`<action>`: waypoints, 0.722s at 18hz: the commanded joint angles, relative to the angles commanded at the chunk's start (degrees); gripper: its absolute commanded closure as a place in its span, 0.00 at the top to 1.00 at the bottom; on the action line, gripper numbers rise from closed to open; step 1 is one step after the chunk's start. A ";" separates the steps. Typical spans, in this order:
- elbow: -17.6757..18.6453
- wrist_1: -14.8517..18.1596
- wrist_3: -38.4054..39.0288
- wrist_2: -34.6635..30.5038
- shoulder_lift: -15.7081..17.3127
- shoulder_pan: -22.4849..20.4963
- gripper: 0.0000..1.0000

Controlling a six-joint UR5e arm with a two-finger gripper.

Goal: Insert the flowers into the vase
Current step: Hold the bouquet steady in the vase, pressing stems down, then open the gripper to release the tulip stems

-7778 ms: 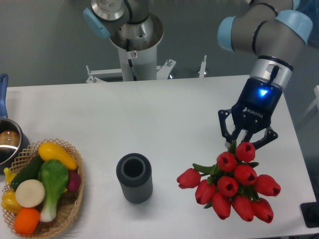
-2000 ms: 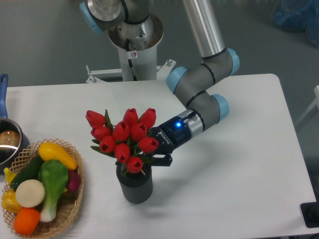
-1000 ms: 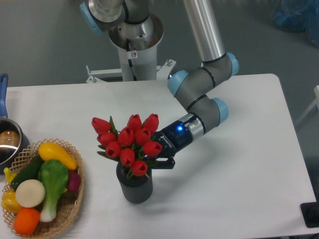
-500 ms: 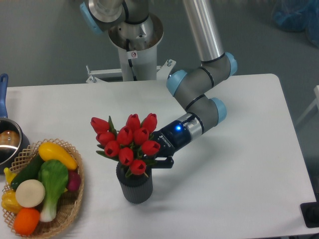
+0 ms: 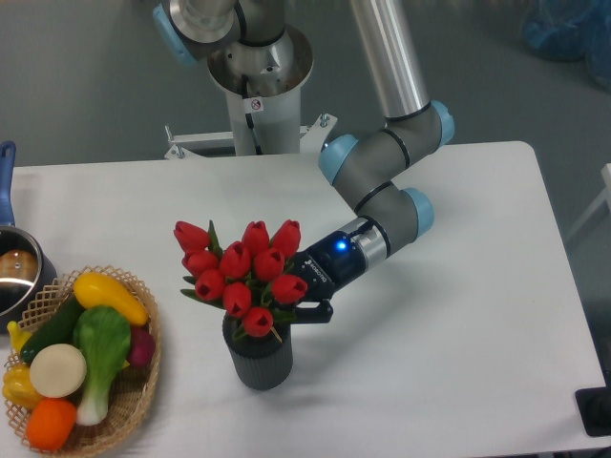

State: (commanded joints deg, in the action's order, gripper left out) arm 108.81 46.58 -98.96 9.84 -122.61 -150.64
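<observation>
The flowers [image 5: 241, 272] stand over the vase [image 5: 258, 359], their red buds bunched directly above its mouth and hiding the rim's far side. The stems run down behind the lowest bud toward the opening; whether they are inside the vase cannot be told from this view. The bunch leans slightly toward 10 o'clock, with the outermost bud at the upper left.

The gripper [image 5: 304, 307] comes in from 2 o'clock, its body angled down and to the left, a blue light glowing on the wrist. Its dark fingers reach in at the lower right of the bunch, just above the vase rim, and sit against the leaves and stems there. The buds cover part of the jaws, so how wide they stand, and whether they have hold of the stems, cannot be told.

From the gripper, the flowers lie at about 10 o'clock, touching or nearly touching it; the vase lies at about 7 o'clock, just below.

A basket [image 5: 134, 401] of vegetables sits well to the left of the vase, at its 9 o'clock. A pot [image 5: 17, 277] with a blue handle is at the table's [image 5: 458, 363] left edge, beyond the basket.
</observation>
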 joint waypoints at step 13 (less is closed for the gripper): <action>0.26 0.00 -0.61 0.00 -0.18 0.00 0.30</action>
State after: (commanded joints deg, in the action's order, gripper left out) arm 109.07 46.58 -99.57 9.84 -122.78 -150.64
